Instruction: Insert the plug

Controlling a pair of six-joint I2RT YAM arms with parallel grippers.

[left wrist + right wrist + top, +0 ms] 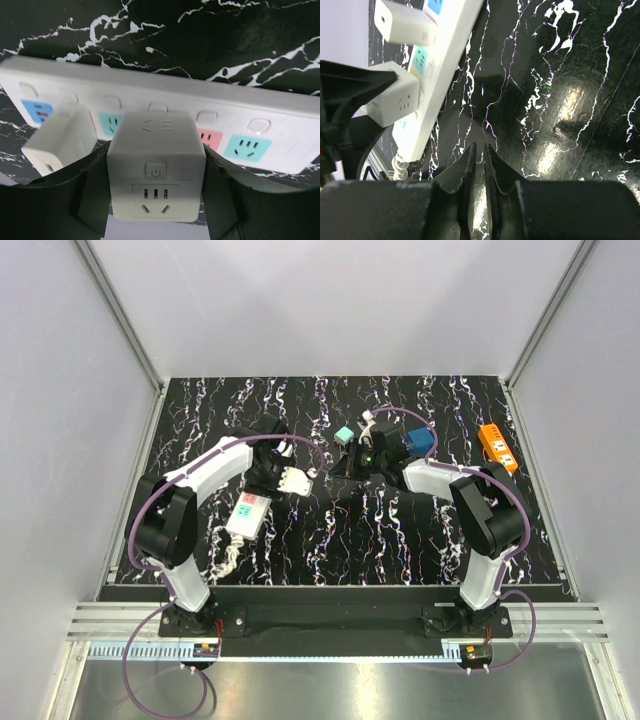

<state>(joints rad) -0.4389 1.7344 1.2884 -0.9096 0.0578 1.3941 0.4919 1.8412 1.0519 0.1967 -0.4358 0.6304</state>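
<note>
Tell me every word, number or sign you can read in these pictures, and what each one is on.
No words or numbers can be read anywhere.
Power symbol (a circle with a stroke): on a button on the white cube plug.
Socket slots on the cube's top face: no legible print.
White power strip: coloured sockets, no legible print.
Orange strip, seen from overhead: pale marks, too small to read.

You're working in a robotics lab cell, not a home or shop. Plain grey wall panels point(330, 300) set in aluminium frame posts point(120, 310) box in a black marbled table point(400, 540). The left arm point(175, 515) and right arm point(490, 515) are bolted to a black rail point(330, 618) at its near edge, and purple cables point(135, 540) loop around them.
</note>
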